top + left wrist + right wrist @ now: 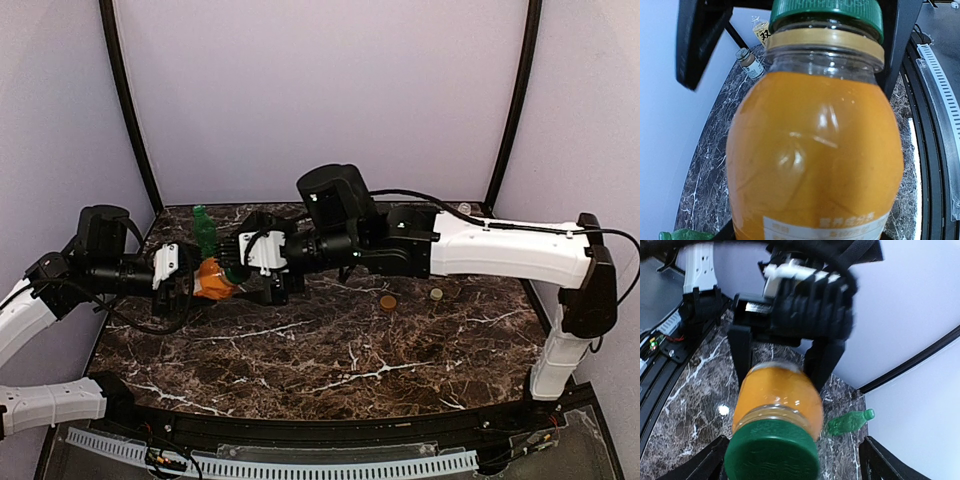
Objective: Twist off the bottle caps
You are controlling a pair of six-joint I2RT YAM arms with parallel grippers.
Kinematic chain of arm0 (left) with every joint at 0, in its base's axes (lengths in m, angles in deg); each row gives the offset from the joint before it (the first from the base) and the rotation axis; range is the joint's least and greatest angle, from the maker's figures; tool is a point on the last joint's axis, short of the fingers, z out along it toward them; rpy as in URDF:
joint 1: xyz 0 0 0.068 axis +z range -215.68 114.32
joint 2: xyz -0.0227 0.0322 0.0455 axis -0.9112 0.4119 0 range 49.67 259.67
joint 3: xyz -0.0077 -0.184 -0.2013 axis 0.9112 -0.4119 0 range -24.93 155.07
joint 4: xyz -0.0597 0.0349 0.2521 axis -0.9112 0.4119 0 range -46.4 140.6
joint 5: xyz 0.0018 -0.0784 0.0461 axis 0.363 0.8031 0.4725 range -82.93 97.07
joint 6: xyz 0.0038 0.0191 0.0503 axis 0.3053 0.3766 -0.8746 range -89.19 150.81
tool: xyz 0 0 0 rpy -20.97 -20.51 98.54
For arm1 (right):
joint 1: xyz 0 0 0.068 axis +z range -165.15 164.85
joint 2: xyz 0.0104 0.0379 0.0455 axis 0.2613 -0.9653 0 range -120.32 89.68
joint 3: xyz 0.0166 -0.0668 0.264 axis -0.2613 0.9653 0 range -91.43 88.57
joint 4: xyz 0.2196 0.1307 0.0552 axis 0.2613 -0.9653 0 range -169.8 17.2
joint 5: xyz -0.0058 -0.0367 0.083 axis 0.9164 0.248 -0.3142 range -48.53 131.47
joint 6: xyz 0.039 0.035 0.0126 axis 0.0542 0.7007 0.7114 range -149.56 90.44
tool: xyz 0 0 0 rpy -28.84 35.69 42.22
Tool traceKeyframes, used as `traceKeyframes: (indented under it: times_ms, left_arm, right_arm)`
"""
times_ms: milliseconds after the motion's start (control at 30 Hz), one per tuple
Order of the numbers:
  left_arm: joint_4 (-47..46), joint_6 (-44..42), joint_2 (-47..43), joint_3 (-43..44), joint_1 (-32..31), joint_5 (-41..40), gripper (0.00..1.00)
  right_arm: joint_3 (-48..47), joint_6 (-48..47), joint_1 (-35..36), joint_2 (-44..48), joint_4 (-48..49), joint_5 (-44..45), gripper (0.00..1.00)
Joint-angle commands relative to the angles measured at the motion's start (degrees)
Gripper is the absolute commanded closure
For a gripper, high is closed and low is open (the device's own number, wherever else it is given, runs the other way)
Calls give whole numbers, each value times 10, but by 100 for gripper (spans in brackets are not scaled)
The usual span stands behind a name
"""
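Note:
My left gripper (pixel 195 283) is shut on the orange juice bottle (pixel 213 281) and holds it on its side above the table. The bottle fills the left wrist view (pixel 815 150), its green cap (pixel 826 12) still on. My right gripper (pixel 242 272) is open, and its black fingers (pixel 700 40) straddle the cap without closing on it. In the right wrist view the cap (pixel 772 456) sits between my right gripper's (pixel 795 465) spread fingers, nearer the left one. The slim green bottle (pixel 205 233) stands behind with its cap on.
A golden-brown cap (pixel 387 301) and a cream-white cap (pixel 436 294) lie loose on the marble table (pixel 330 370) under the right arm. The short brown bottle (pixel 749 62) and the yellow tea bottle (pixel 760 31) stand at the far edge. Walls enclose the table.

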Motion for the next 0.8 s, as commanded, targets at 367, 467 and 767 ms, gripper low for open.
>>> traceKeyframes:
  times_ms: [367, 467, 767]
  left_arm:
    - [-231, -8, -14, -54, -2, -191, 96]
    - [-259, -18, -12, -63, -2, -217, 96]
    - [-273, -19, -7, -68, -3, -228, 96]
  right_arm:
    - [-24, 415, -85, 41, 54, -190, 3]
    - [-64, 516, -87, 18, 58, -138, 4]
    - [-140, 655, -87, -46, 35, -57, 16]
